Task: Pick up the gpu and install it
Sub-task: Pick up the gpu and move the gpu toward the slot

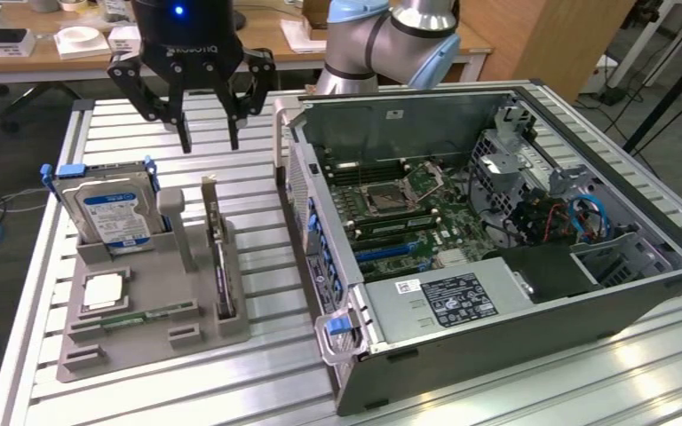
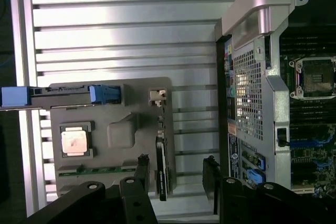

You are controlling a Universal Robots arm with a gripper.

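Gripper (image 1: 209, 135) — black, two-fingered, upper left of the exterior view. Its jaws are spread wide with nothing between them. It hangs over the gpu's side of the grey holder (image 1: 128, 346), with open air on every side of the fingers.

Gpu (image 1: 216, 257) — stands on its long edge in a slot on the holder's side nearest the computer case (image 1: 531, 328), left of centre in the exterior view. It is apart from the gripper and lower than it, and its top edge stands free above the slot.

Other holder contents:
- A hard drive (image 1: 110, 213) with a blue label stands upright toward the exterior view's left.
- A processor chip (image 1: 102, 291) lies flat and a memory stick (image 1: 152, 313) stands on its long edge at the near end.

Clearances: a narrow strip of bare slats separates the holder from the case's perforated wall. The case lies open upward with its motherboard (image 1: 376, 226) exposed. Its rim and silver handle (image 1: 344, 342) rise higher than the holder.

Exterior view: shows heights, with the gripper above the card and the case wall taller than the card.

Wrist view: looks straight down. The gpu (image 2: 161, 169) appears as a thin dark edge between the two fingertips (image 2: 142, 171), nearer one of them. The holder's outline and its gap to the case wall show plainly.
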